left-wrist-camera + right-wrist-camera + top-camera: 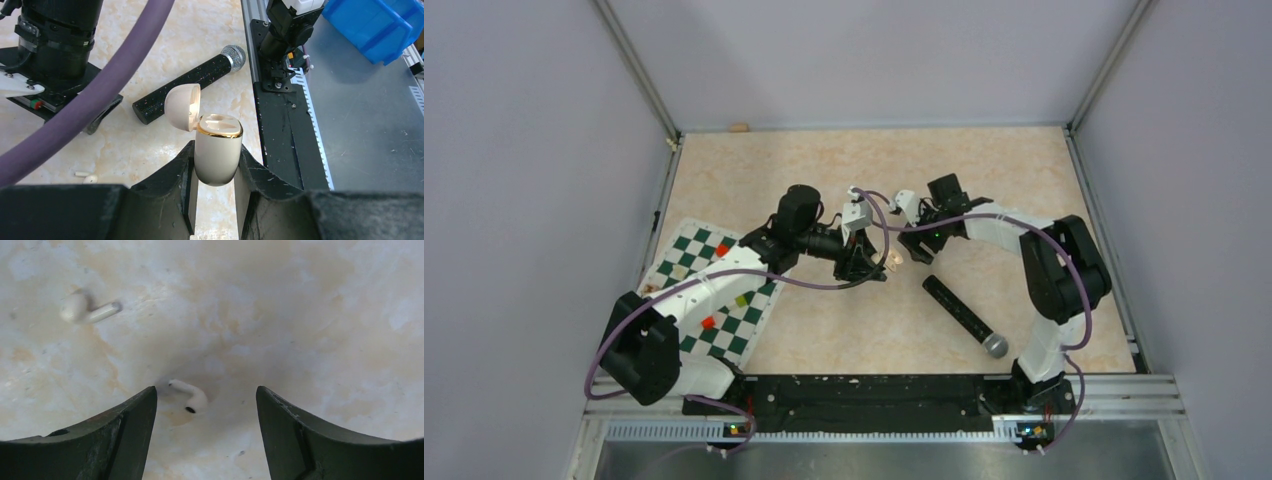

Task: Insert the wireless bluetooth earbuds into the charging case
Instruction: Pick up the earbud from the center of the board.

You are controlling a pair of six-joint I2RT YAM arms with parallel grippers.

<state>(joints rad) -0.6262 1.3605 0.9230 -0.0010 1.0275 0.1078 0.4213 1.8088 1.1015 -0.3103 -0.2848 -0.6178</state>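
My left gripper (216, 161) is shut on the cream charging case (218, 145), which has a gold rim and stands upright with its lid (181, 105) hinged open to the left. In the top view this gripper (865, 262) is at mid table. My right gripper (206, 399) is open, close above the tabletop. One white earbud (190, 396) lies between its fingers, nearer the left finger (135, 415), touching neither. A second white earbud (86, 310) lies further off at upper left. In the top view the right gripper (915, 244) is just right of the left one.
A black microphone (965, 316) lies on the table right of centre and shows behind the case in the left wrist view (187, 84). A green and white chessboard (724, 300) with small coloured blocks lies at the left under the left arm. A blue bin (372, 25) stands off the table.
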